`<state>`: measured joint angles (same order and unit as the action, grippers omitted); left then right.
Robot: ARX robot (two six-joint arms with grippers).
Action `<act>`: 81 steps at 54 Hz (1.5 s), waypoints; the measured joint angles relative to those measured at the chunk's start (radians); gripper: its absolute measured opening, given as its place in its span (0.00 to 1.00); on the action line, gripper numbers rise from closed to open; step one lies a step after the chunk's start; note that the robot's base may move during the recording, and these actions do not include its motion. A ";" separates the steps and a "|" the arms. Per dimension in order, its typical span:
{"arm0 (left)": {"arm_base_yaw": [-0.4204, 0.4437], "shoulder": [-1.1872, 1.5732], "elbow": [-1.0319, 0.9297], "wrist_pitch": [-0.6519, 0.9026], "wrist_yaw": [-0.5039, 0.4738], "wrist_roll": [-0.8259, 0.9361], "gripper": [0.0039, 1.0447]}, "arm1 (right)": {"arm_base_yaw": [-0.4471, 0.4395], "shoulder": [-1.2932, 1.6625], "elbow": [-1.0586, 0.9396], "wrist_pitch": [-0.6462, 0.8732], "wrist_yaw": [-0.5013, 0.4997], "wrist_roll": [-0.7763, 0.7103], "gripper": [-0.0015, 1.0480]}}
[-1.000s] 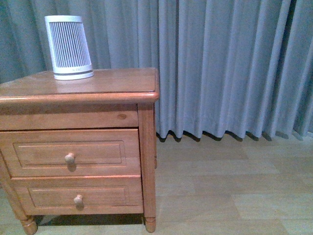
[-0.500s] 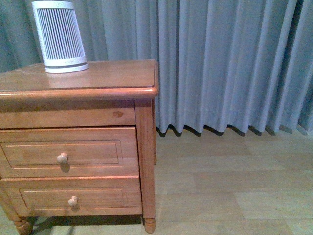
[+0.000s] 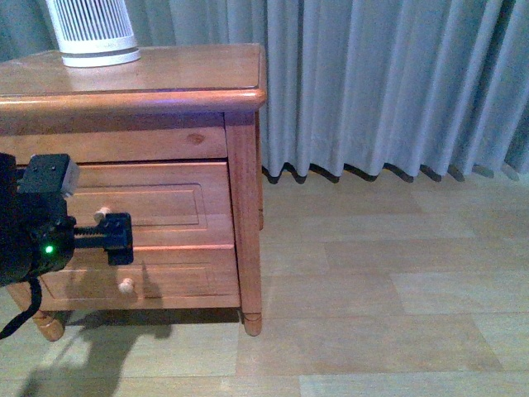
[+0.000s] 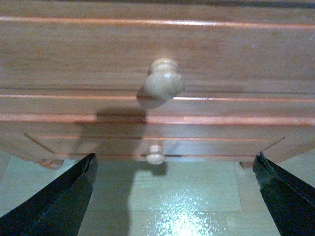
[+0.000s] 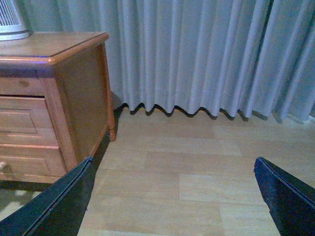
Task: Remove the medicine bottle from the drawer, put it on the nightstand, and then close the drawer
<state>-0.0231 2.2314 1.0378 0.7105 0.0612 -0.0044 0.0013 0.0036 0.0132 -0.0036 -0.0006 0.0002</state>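
Front view: at far left the black left gripper (image 3: pixel 116 238) hangs just before the reddish-brown wooden nightstand (image 3: pixel 245 207), near the lower edge of the taller panelled drawer (image 3: pixel 165 207). The drawer front is closed and its inside is hidden. In the left wrist view its black fingers (image 4: pixel 59 201) are spread wide, with the round wooden knob (image 4: pixel 164 81) beyond them, untouched. A white ribbed tower (image 3: pixel 91 33) stands on the nightstand's top. Rightward, grey-blue curtains (image 3: pixel 388 83) hang over a pale plank floor (image 3: pixel 397 281). The right gripper (image 5: pixel 172 164) is likewise spread wide, holding nothing.
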 joint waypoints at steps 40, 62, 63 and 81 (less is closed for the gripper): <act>0.001 0.075 0.106 0.047 -0.006 0.015 0.94 | 0.000 0.000 0.000 0.000 0.000 0.000 0.93; 0.012 0.099 0.158 0.022 0.002 0.035 0.93 | 0.000 0.000 0.000 0.000 0.000 0.000 0.93; 0.012 0.099 0.158 0.021 0.002 0.035 0.91 | 0.000 0.000 0.000 0.000 0.000 0.000 0.93; 0.015 0.123 0.177 -0.008 0.006 0.046 0.41 | 0.000 0.000 0.000 0.000 0.000 0.000 0.93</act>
<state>-0.0078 2.3543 1.2152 0.7021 0.0669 0.0414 0.0013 0.0036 0.0132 -0.0036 -0.0006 0.0002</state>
